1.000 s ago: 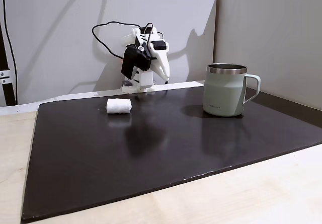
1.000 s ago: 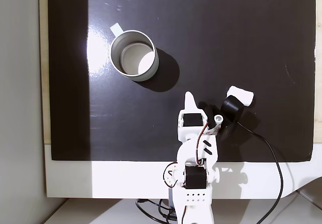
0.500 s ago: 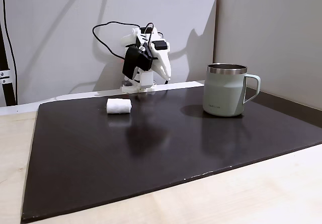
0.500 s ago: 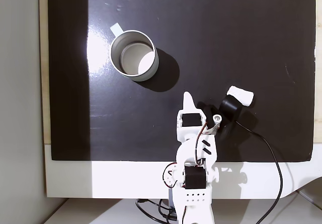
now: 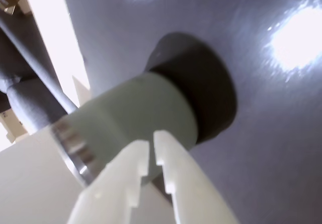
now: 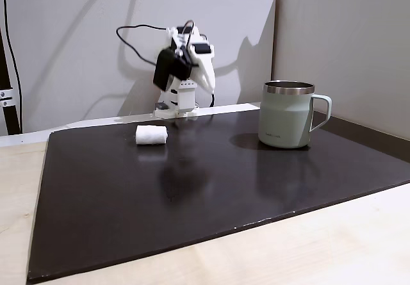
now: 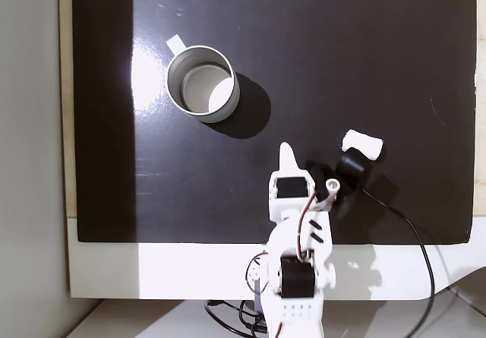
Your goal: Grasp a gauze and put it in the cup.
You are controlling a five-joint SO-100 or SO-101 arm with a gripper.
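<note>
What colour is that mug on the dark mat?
The mug is pale sage green with a steel rim, clearest in the fixed side view.

Lighting is bright and even in both fixed views. Glare: a strong white patch lies on the dark mat left of the cup, which throws a short shadow to the lower right. In the side fixed view the arm shows motion blur; soft shadows of it and its cable fall on the wall. Wrist view: overall soft focus, the gripper close and blurred, two blown-out highlights on the mat, an overexposed pale strip at left.
</note>
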